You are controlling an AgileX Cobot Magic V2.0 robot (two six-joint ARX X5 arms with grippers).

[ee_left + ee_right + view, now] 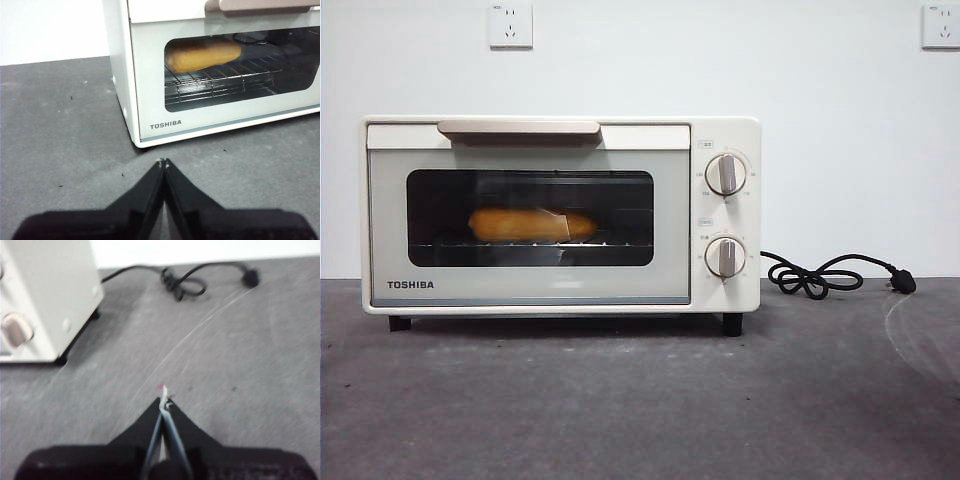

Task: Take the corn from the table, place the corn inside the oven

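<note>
The glossy corn [532, 224], likely stiff, light and slippery, best gripped mid-cob, lies inside the closed TOSHIBA oven [560, 290]; both grippers' jaws are closed, empty.

Surface: flat dark grey mottled matte table [620, 410] | on it: cream-white boxy TOSHIBA toaster oven [530, 285], on black feet, 10 o'clock of centre | coiled black power cord [815, 278], at 3 o'clock of the oven.

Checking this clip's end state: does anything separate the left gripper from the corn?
Yes. The oven door is shut, and the corn lies on the rack behind its glass; the left gripper sits outside, fingers closed.
</note>
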